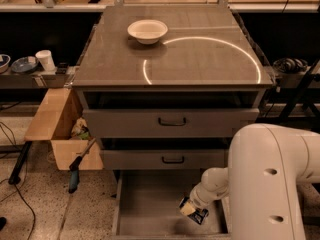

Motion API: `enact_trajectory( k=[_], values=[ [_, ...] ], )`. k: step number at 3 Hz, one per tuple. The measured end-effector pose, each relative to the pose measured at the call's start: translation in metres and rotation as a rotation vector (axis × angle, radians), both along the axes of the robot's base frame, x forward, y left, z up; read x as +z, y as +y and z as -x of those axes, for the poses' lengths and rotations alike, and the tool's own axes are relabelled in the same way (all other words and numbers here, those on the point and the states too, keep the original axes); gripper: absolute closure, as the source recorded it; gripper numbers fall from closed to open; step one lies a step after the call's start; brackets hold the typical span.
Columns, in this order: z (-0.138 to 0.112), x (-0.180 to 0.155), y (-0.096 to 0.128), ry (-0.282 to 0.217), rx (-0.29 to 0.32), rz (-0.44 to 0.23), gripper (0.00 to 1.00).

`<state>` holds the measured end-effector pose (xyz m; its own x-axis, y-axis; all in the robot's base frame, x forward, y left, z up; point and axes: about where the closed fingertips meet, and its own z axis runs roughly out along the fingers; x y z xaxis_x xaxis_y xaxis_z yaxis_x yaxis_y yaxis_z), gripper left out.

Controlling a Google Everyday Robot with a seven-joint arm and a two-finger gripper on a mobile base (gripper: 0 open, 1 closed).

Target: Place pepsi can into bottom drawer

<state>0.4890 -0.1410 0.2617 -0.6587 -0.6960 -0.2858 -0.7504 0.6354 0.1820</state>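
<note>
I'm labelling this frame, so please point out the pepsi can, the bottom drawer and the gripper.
pepsi can [200, 216], camera view, on its blue side.
bottom drawer [150, 204], camera view, on its bare grey floor.
gripper [190, 207], camera view, at its tip, over the right part of the open drawer, next to the can.

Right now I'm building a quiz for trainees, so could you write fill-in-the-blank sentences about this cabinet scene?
1. The ____ bowl sits on the cabinet top.
2. The two upper drawers each carry a black ____.
3. The bottom drawer, lowest of ____, has the claw over its floor, with the pepsi can at the claw's tip.
Missing words: white; handle; three.
</note>
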Motion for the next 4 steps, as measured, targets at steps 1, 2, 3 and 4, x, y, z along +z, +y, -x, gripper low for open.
enact_trajectory(
  k=[1, 2, 3, 4],
  values=[
    [0.0, -0.002, 0.0, -0.002, -0.007, -0.003, 1.0],
    [-0.003, -0.018, -0.002, 0.013, -0.022, -0.014, 1.0],
    [-0.008, -0.052, -0.006, 0.055, -0.047, -0.019, 1.0],
    [-0.01, -0.069, -0.008, 0.076, -0.059, -0.02, 1.0]
  ],
)
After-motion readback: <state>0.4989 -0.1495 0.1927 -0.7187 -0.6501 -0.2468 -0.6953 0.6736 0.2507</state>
